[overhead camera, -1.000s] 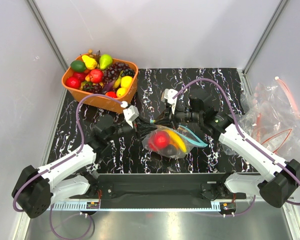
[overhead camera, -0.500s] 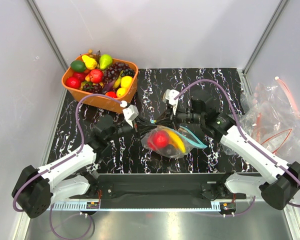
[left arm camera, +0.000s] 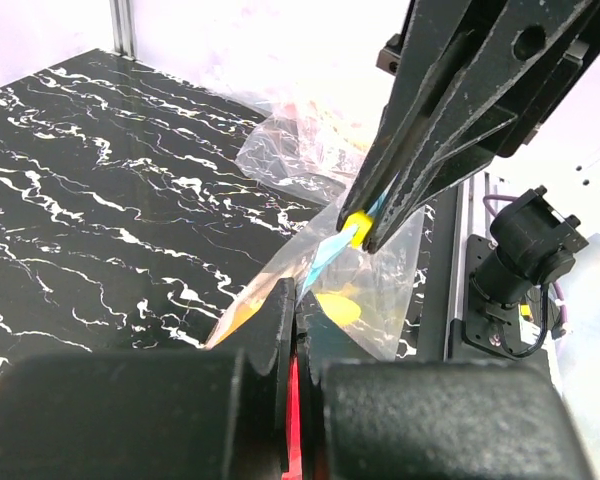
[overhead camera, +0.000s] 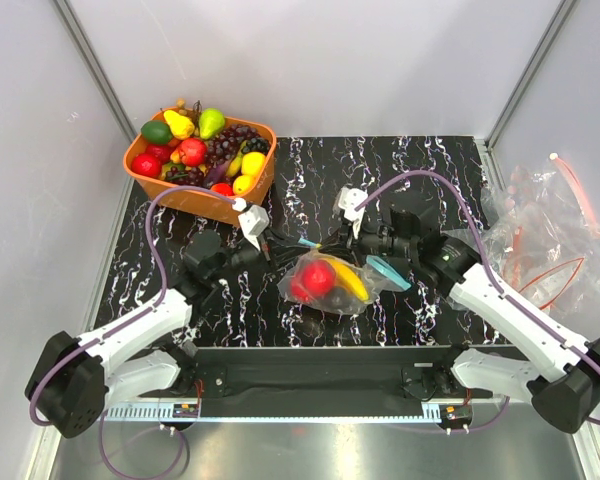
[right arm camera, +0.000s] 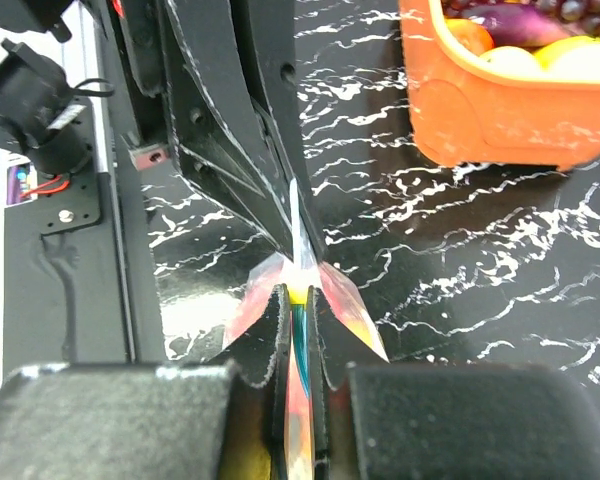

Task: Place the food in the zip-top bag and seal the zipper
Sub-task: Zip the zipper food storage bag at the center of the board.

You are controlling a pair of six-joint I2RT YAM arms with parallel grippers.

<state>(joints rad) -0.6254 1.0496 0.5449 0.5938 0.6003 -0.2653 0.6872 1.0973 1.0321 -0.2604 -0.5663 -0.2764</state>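
Marbled black table: one bag, two pinches

Centre of the frame: one zip-top bag held between two arms. Food inside; one red and one yellow piece are plain, the rest uncountable. Left gripper clenched on the bag film. Right gripper clenched on the light blue zipper. Upper left: one orange basket, heaped with fruit. Right edge: spare bags.

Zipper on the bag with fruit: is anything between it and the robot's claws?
Nothing visible. The left gripper and the right gripper are both pinched shut on the zip-top bag's top edge, right at the blue zipper.
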